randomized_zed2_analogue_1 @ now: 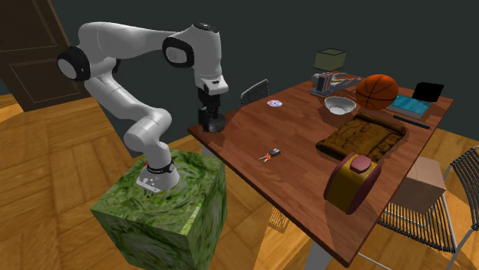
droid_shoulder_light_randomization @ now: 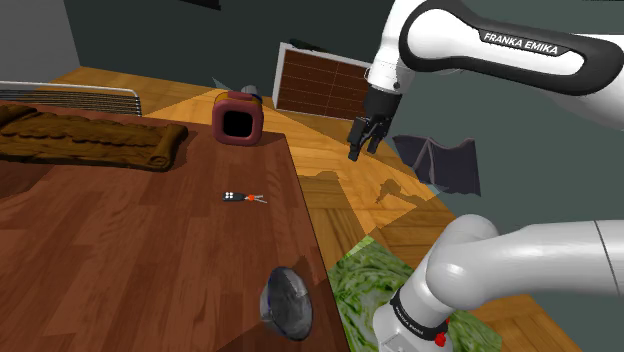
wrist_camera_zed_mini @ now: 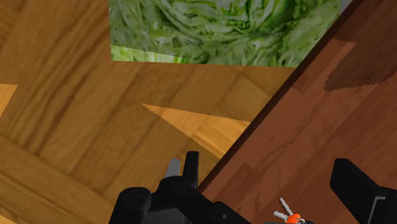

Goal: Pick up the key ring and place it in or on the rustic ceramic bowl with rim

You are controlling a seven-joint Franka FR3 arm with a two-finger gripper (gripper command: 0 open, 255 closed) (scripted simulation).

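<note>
The key ring [droid_shoulder_light_randomization: 243, 198], small keys with an orange tag, lies on the brown wooden table [droid_shoulder_light_randomization: 120, 260] about midway along its edge; it also shows as the key ring [randomized_zed2_analogue_1: 269, 155]. A dark grey bowl [droid_shoulder_light_randomization: 286, 302] stands at the table's corner nearest the stand, seen too as the bowl [randomized_zed2_analogue_1: 213, 124]. My gripper [droid_shoulder_light_randomization: 362, 150] hangs open, well above the floor just past the table's edge, holding nothing. In the wrist view the gripper [wrist_camera_zed_mini: 273, 184] has its fingers wide apart and the key ring [wrist_camera_zed_mini: 289, 215] lies far below between them.
A white bowl [randomized_zed2_analogue_1: 339, 104], a basketball [randomized_zed2_analogue_1: 380, 90] and a disc [randomized_zed2_analogue_1: 274, 102] sit at the far end. A maroon holder [droid_shoulder_light_randomization: 237, 118] and a brown cushion [droid_shoulder_light_randomization: 90, 140] lie on the table. The green stand [droid_shoulder_light_randomization: 390, 290] is beside the corner; a wire chair [randomized_zed2_analogue_1: 460, 192] is nearby.
</note>
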